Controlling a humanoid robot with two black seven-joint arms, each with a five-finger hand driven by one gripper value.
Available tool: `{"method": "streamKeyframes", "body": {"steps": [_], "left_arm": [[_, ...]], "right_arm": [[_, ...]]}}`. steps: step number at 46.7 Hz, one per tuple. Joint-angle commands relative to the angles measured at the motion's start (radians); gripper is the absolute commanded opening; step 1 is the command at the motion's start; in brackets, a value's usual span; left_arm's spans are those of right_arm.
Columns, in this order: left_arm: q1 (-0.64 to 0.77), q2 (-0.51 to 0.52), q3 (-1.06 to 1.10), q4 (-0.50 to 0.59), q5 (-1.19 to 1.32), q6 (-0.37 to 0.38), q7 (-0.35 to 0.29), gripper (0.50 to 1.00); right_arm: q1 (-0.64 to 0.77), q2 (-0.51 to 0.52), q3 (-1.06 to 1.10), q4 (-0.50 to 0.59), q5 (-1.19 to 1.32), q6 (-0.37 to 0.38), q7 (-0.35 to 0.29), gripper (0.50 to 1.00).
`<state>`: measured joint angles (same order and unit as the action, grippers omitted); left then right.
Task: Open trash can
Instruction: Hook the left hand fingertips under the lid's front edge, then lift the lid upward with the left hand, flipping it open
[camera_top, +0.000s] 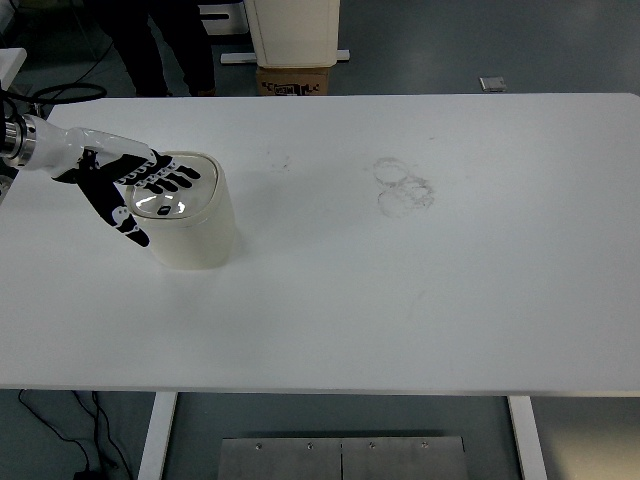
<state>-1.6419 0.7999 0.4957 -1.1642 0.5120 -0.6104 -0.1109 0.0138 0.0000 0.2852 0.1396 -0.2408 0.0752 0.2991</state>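
1. Trash can (195, 225): small, cream-white, standing upright on the left part of the white worktop (400, 300). Its lid (170, 190) sits flat across the top with a shiny patch at centre; no gap shows between lid and body, so it reads as closed.
2. Contents: nothing visible. With the lid down, the inside is hidden; cannot say whether it holds anything.
3. Left hand (135, 185): arm enters from the left edge, hand laid over the lid. Fingers (180, 178) are spread out flat across the lid's far half, thumb pointing toward the near-left rim. They grip nothing; from this steep angle contact with the lid looks likely, but I cannot confirm it.
4. Progress, as a judgement: the reach is done, the opening is not. What remains is the press or lift on the lid until it comes up.
5. Right hand: not in view.
6. Beyond: faint ring-shaped smudges (403, 187) mark the worktop toward the middle, well apart from the can. A cardboard box (295, 80) sits on the floor past the far edge, and a person's legs (165, 50) stand at upper left.
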Motion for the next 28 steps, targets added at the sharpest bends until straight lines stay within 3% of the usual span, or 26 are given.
{"method": "streamKeyframes", "body": {"steps": [1, 28], "left_arm": [[0.001, 0.001, 0.001, 0.000, 0.000, 0.000, 0.000, 1.000], [-0.053, 0.016, -0.034, 0.029, -0.027, 0.000, 0.000, 1.000]], "right_arm": [[0.000, 0.000, -0.001, 0.000, 0.000, 0.000, 0.000, 0.991], [0.000, 0.000, 0.000, 0.000, 0.000, 0.000, 0.000, 0.991]]}}
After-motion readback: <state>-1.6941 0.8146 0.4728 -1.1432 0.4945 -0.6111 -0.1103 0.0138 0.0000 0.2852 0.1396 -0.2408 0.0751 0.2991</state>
